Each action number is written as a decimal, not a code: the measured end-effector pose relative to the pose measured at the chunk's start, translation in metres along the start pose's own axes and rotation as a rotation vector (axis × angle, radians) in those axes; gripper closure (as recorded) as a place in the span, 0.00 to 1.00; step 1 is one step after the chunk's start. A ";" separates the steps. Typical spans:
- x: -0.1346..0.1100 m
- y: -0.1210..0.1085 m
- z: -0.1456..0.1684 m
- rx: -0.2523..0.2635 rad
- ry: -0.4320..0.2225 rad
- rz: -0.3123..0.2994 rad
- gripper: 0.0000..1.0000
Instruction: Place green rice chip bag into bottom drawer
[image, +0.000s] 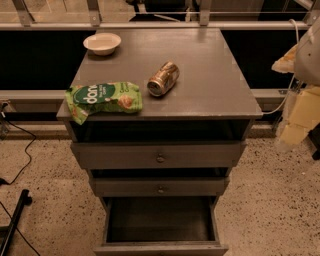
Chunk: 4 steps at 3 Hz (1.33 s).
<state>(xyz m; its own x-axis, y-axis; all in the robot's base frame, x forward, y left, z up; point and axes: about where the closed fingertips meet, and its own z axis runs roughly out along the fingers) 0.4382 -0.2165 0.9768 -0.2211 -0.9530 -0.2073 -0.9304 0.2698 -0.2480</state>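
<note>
The green rice chip bag (104, 100) lies flat on the grey cabinet top (210, 90), at its front left corner, with one end hanging over the edge. The bottom drawer (160, 247) is pulled far out, and its dark inside shows nothing in it. My gripper (296, 122) is a pale, blurred shape at the right edge of the view. It is to the right of the cabinet, well above the level of its top, and far from the bag. It holds nothing that I can see.
A gold-brown can (163, 78) lies on its side in the middle of the cabinet top, just right of the bag. A white bowl (102, 43) sits at the back left corner. The two upper drawers (160, 158) stick out slightly. Cables (20, 150) and a dark stand lie on the speckled floor at left.
</note>
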 end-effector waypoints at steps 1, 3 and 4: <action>0.000 0.000 0.000 0.000 0.000 0.000 0.00; -0.113 -0.051 0.043 0.032 -0.105 -0.174 0.00; -0.190 -0.086 0.066 0.079 -0.176 -0.274 0.00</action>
<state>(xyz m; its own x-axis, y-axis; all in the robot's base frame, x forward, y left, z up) 0.5793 -0.0492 0.9754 0.0943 -0.9549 -0.2816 -0.9213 0.0235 -0.3881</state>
